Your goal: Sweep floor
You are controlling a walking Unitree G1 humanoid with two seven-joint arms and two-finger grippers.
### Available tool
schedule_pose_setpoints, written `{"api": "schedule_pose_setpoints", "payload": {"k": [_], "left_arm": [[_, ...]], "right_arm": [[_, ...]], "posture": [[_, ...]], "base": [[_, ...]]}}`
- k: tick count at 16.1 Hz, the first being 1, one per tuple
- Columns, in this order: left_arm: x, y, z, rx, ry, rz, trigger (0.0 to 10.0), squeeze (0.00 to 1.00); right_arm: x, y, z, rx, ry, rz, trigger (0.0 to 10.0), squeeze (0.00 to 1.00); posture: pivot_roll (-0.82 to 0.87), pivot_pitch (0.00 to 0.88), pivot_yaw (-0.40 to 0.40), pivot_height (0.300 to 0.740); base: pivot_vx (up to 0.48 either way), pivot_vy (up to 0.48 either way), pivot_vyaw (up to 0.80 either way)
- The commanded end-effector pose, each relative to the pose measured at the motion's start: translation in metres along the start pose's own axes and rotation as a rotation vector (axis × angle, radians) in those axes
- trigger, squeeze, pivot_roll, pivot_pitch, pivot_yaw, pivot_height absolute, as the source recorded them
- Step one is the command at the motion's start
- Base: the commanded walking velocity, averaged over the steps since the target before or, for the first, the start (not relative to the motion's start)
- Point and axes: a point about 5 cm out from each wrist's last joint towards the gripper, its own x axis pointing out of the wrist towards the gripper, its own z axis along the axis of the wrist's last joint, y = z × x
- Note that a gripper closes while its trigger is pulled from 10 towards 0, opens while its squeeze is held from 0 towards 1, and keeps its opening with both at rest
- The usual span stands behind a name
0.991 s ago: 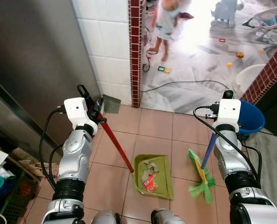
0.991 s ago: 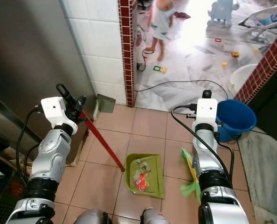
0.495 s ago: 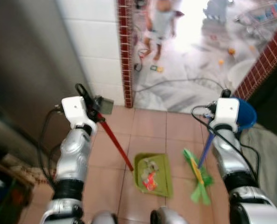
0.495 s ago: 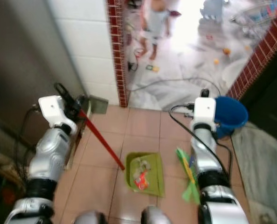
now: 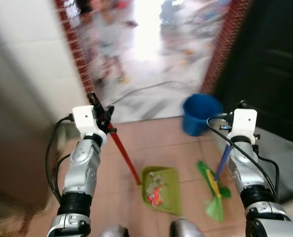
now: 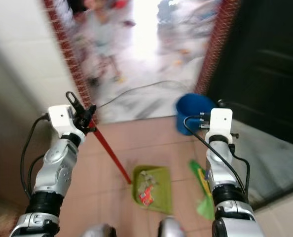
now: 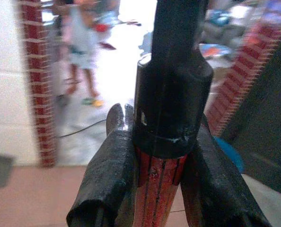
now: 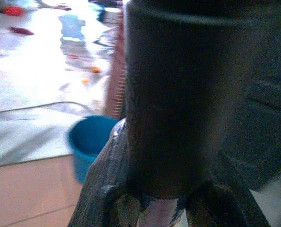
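Left tool [image 7: 154,189] clamps the red dustpan handle [image 5: 123,158], right tool [image 8: 169,203] grips the broom [image 5: 213,185], litter seemingly already in the green dustpan [image 5: 159,190] on the tiled floor [image 5: 156,143]: emptying comes next.

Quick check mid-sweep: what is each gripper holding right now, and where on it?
The left gripper is shut on the dustpan's red handle, just below its black top cap. The right gripper is shut on the broom's blue handle near its upper end.
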Motion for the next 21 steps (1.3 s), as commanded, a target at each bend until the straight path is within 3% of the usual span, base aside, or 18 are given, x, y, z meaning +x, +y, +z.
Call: {"api": "schedule_pose_setpoints", "payload": {"k": [1, 14, 21], "left_arm": [[0.004, 0.003, 0.017, -0.032, -0.071, 0.009, 10.0, 0.0], [0.013, 0.017, 0.054, -0.082, -0.201, 0.098, 10.0, 0.0], [0.012, 0.021, 0.054, -0.09, -0.204, 0.118, 10.0, 0.0]], "right_arm": [[-0.001, 0.0, -0.005, -0.035, 0.021, -0.002, 10.0, 0.0], [-0.001, 0.002, -0.004, -0.026, 0.016, 0.019, 10.0, 0.0], [-0.001, 0.001, -0.004, -0.034, 0.015, 0.028, 10.0, 0.0]], "posture": [[-0.11, 0.006, 0.048, 0.74], [-0.11, 0.004, 0.043, 0.74], [-0.11, 0.003, 0.034, 0.74]], "base": [[0.0, 0.0, 0.0], [0.0, 0.0, 0.0], [0.264, 0.367, 0.0]]}}
